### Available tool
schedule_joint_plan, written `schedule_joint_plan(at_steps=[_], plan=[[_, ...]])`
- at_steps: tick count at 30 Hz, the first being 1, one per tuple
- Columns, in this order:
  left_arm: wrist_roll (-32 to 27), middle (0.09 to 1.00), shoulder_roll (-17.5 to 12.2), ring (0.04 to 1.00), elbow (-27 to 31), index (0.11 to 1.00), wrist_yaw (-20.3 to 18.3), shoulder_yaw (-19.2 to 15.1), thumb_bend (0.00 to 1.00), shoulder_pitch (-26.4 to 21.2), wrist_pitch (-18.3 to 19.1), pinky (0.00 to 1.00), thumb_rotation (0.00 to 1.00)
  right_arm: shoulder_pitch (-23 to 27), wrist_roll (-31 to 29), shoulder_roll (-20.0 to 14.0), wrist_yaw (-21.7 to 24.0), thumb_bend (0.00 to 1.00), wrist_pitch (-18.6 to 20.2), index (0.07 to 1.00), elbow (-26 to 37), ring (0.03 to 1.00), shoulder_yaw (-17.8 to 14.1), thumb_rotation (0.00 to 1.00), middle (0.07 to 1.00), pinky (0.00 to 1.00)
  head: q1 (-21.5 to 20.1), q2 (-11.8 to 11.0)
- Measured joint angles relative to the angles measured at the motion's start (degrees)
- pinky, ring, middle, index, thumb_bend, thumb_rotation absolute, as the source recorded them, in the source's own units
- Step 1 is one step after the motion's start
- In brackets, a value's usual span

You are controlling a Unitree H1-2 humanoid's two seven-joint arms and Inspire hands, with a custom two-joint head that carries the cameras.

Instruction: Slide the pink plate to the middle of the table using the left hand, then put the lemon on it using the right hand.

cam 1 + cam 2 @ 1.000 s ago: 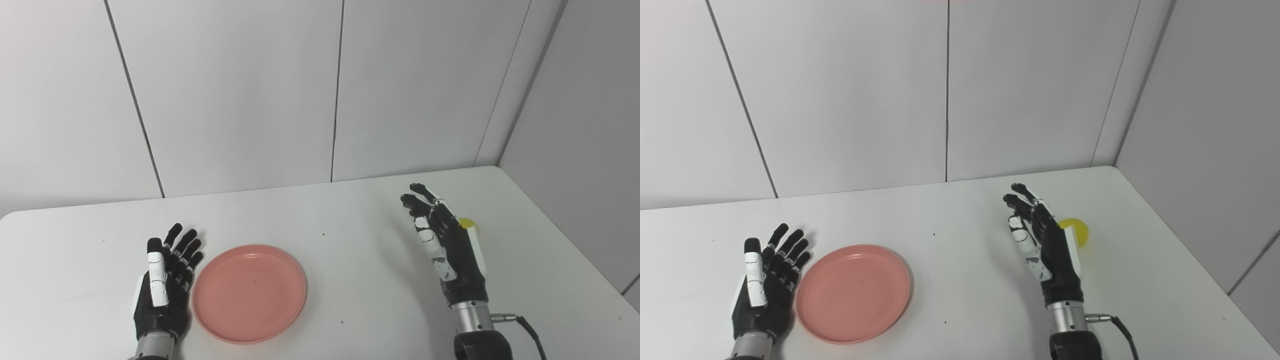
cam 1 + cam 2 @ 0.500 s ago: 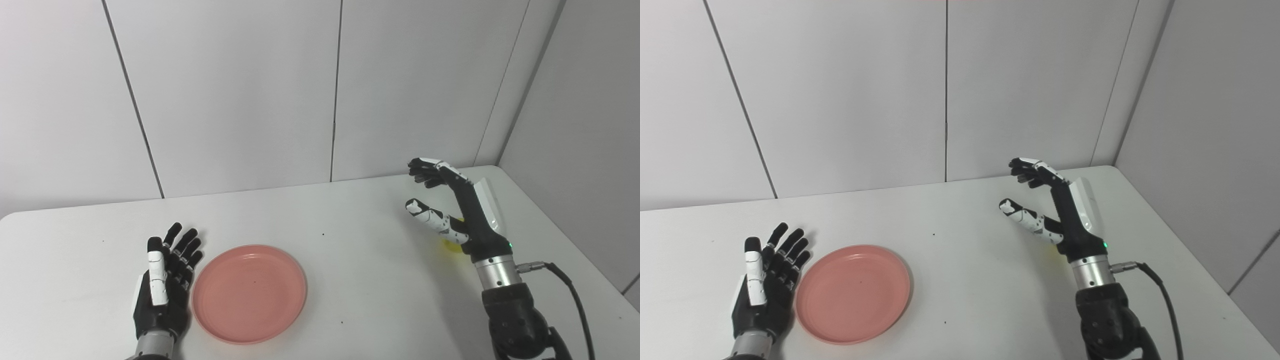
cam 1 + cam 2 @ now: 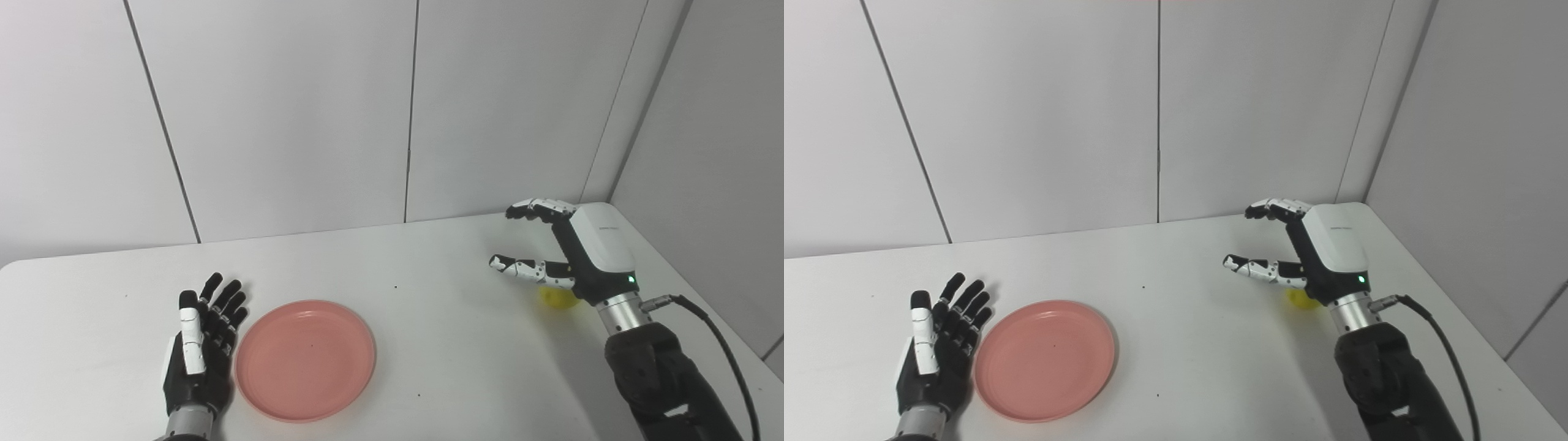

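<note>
The right hand (image 3: 572, 257) is hovering open over the lemon (image 3: 556, 298) on the worktop (image 3: 429, 318), risking nudging the round fruit into rolling away, while the pink plate (image 3: 305, 358) is lying beside the open left hand (image 3: 199, 352).

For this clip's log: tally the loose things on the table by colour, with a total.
Pink: 1, the pink plate, lying beside the open left hand.
Yellow: 1, the lemon, mostly hidden under the open right hand.
Total: 2.
</note>
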State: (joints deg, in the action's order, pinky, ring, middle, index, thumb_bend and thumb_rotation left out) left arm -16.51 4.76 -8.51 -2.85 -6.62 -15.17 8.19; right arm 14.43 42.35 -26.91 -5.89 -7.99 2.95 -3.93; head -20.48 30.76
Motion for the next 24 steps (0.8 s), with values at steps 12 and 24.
schedule_joint_plan(at_steps=[12, 24], plan=[[0.01, 0.866, -0.33, 0.903, -0.02, 0.887, -0.19, 0.22, 0.81, 0.07, 0.00, 0.97, 0.89, 0.71, 4.71, -3.53, -2.54, 0.81, 0.00, 0.615, -5.86, 0.636, 1.20, 0.82, 0.642, 0.61, 0.18, 0.09], [0.01, 0.867, -0.41, 0.902, 0.07, 0.894, -0.19, 0.36, 0.81, 0.16, 0.02, 0.97, 0.90, 0.73, 4.45, -4.60, -4.60, 0.80, 0.04, 0.625, -12.72, 0.622, 1.72, 0.82, 0.634, 0.59, 0.18, 0.18]])
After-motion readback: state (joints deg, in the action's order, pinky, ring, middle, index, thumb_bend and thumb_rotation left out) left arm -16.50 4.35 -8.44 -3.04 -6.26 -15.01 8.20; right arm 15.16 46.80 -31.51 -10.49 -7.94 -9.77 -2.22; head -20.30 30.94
